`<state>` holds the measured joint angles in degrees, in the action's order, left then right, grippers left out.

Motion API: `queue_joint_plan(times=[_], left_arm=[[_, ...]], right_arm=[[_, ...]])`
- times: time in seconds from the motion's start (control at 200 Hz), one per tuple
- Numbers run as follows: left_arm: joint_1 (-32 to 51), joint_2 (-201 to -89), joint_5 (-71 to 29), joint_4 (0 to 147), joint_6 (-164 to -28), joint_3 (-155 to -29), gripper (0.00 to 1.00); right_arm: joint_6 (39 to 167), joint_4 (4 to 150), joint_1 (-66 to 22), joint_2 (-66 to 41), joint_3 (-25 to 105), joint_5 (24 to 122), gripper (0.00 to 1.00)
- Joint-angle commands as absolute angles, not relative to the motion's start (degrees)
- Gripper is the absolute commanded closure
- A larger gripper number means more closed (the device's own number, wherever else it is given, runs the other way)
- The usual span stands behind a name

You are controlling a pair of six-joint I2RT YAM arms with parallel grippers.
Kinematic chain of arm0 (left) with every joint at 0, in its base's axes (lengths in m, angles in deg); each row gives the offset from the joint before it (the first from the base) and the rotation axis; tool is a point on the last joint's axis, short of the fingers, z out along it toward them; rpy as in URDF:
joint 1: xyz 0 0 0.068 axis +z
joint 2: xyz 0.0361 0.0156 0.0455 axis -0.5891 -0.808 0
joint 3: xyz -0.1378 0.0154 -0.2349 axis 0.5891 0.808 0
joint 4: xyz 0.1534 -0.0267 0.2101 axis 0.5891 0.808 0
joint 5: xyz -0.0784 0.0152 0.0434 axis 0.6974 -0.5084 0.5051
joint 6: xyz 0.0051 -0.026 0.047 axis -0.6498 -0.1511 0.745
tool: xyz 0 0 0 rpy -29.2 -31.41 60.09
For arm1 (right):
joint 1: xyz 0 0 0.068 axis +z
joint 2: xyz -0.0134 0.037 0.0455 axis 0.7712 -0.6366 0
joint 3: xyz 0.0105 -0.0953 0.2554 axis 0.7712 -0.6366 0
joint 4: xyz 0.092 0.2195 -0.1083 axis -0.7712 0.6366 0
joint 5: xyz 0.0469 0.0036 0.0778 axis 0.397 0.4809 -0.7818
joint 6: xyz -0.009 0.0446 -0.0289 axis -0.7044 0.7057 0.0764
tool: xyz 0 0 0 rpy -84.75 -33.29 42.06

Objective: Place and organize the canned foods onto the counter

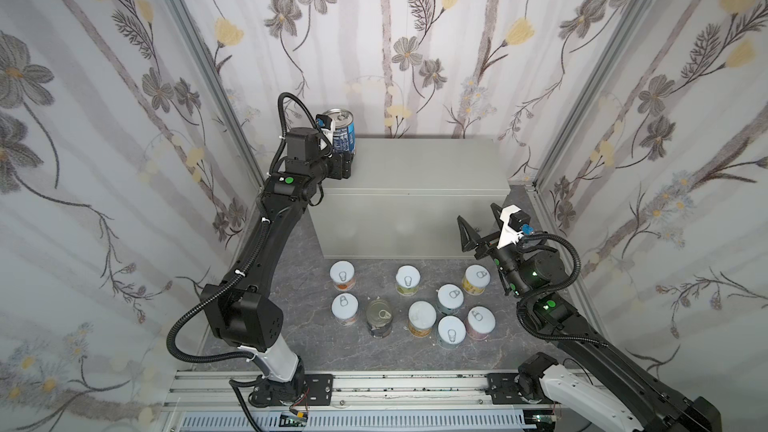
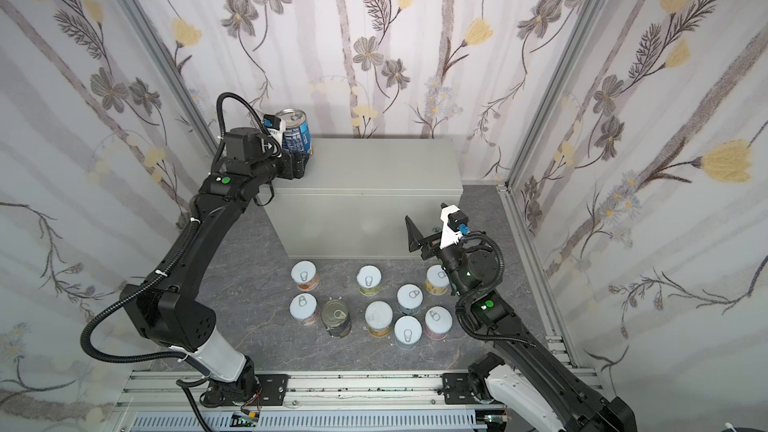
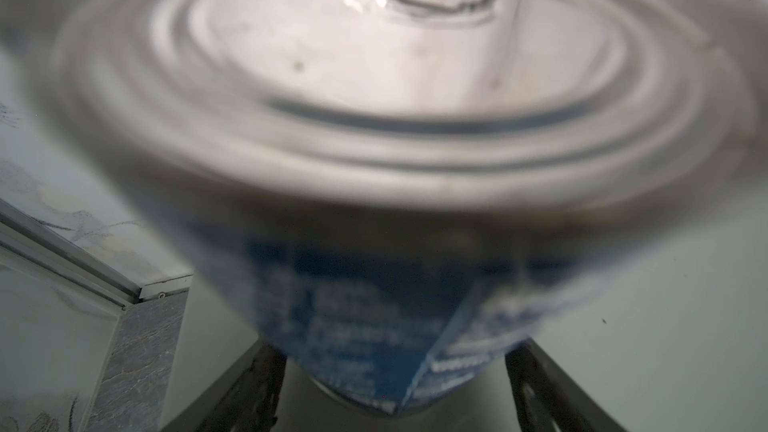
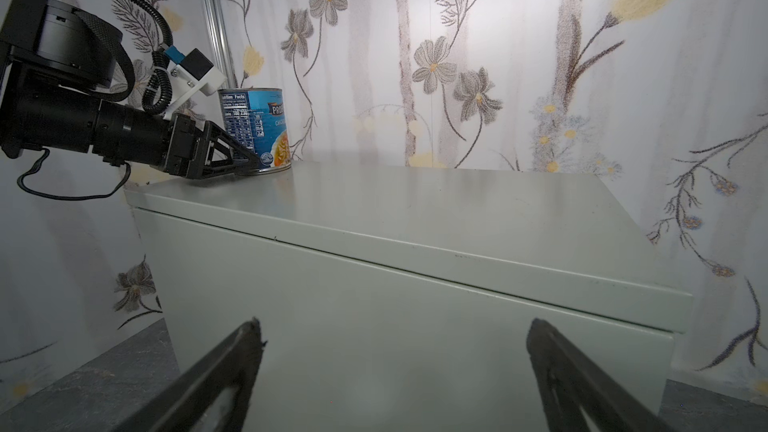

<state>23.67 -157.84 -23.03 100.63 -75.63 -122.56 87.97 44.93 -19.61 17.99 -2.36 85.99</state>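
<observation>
1. The tall blue can (image 1: 341, 135) stands upright on the counter (image 1: 419, 168), at the upper-left corner of its top in both top views, close to the flowered wall (image 1: 415, 35). I judge the corner was chosen to leave the rest of the flat top free for rows of the others
2. The left gripper (image 3: 395, 351) reaches in level, with its fingers low on either side of the can's base. A low hold would keep a tall can from tipping as it is set down. I cannot tell whether the jaws press the can or have let go, since the wrist view is blurred and the can hides the contact
3. The right gripper (image 4: 395, 326) hangs before the counter's front face, at centre right in the top views, with its jaws spread wide and empty. It is probably waiting out of the way, ready for a pick
4. On the dark floor (image 1: 291, 317), below the counter in the frame, stand the second tall can (image 1: 379, 317) and eight short white-lidded cans (image 1: 422, 313). All are upright, most with gaps that leave room for fingers. By my reckoning one of ten is placed
</observation>
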Motion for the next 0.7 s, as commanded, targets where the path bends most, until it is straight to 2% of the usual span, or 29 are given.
queue_joint_plan(times=[0.0,0.225,0.695], left_arm=[[23.7,-158.3,-25.0,98.8,-75.8,-123.2,0.17],[24.2,-159.3,-27.2,98.8,-76.6,-124.2,0.14],[24.2,-160.2,-29.9,100.2,-78.1,-128.2,0.12]], right_arm=[[87.2,44.9,-19.6,17.4,-2.3,86.2,0.0],[87.3,44.6,-19.5,16.5,-2.1,86.1,0.0],[87.3,45.4,-19.5,18.3,-2.1,85.4,0.0]])
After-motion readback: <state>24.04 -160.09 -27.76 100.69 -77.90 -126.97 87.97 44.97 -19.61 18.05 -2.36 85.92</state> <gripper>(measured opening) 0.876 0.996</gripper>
